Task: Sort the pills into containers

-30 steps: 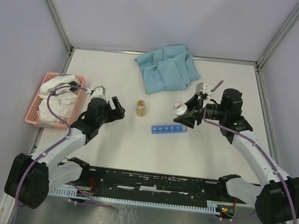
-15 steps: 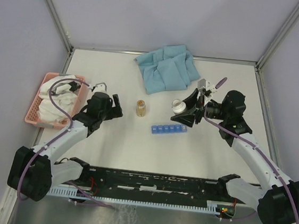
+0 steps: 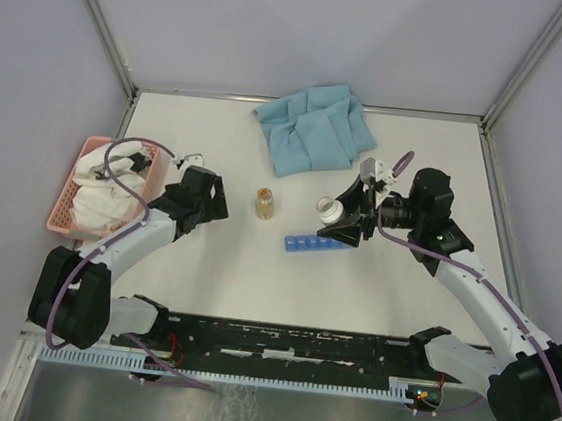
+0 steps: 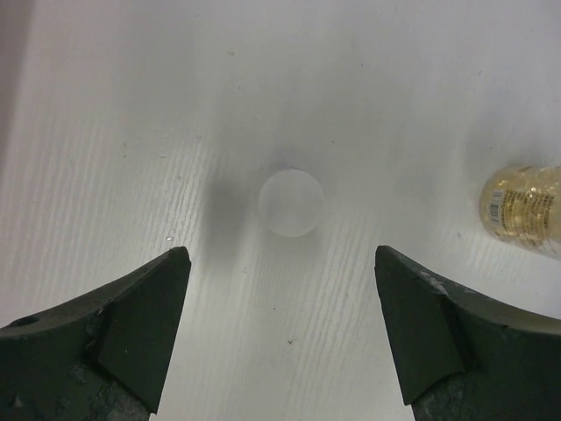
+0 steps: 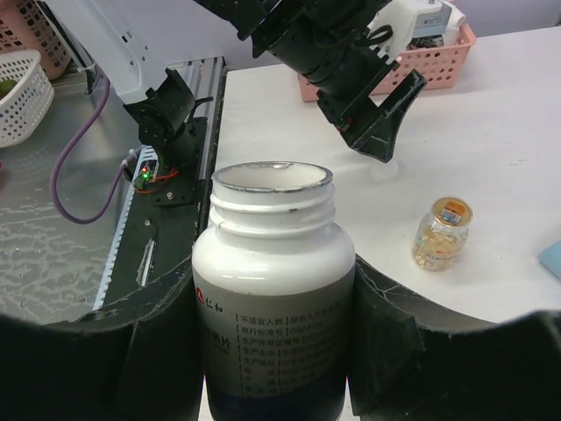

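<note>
The bright-blue pill-organiser strip [image 3: 316, 244] lies on the white table with its row of compartments facing up. My right gripper [image 3: 340, 220] is shut on an uncapped white pill bottle [image 3: 330, 211], holding it tilted high above the strip's right end. The right wrist view shows the bottle [image 5: 273, 263] clamped between both fingers; its contents are hidden. My left gripper [image 3: 208, 199] is open and empty, low over the table. In the left wrist view, a round white cap [image 4: 291, 203] lies just ahead of the open jaws [image 4: 280, 259]. A small amber bottle of yellow capsules [image 3: 265, 203] stands between the arms.
A pink slatted basket [image 3: 63, 210] holding white cloth sits at the left edge. A crumpled blue cloth [image 3: 315, 129] lies at the back centre. The amber bottle also shows in the left wrist view [image 4: 524, 210] and in the right wrist view [image 5: 443, 233].
My right gripper has carried the white bottle slightly left and nearer, over the strip. My left gripper has shifted only slightly and turned, still open.
</note>
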You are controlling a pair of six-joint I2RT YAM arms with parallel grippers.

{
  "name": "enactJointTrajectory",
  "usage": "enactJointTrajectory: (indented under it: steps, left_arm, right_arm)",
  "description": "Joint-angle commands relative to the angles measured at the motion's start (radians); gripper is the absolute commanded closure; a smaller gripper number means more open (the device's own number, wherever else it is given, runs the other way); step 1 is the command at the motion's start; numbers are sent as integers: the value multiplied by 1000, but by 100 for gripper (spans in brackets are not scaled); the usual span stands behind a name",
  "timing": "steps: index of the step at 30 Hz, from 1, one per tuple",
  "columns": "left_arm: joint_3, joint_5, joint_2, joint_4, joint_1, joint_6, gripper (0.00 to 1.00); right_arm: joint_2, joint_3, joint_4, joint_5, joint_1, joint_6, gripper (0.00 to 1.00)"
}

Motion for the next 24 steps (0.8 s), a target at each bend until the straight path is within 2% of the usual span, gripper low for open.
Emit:
enactJointTrajectory:
  steps: [1, 6, 10, 24]
  left_arm:
    - [99, -80, 51, -51, 0, 52, 8]
    - [178, -84, 135, -92, -1, 74, 11]
    - [221, -29, 197, -105, -1, 90, 18]
    - [226, 23, 314, -89, 2, 106, 24]
  right_arm:
    - [-5, 13, -17, -32, -4, -57, 99]
    - [-13, 12, -25, -33, -8, -64, 99]
    - [-33, 6, -26, -33, -18, -69, 99]
    - [-50, 3, -30, -43, -27, -70, 99]
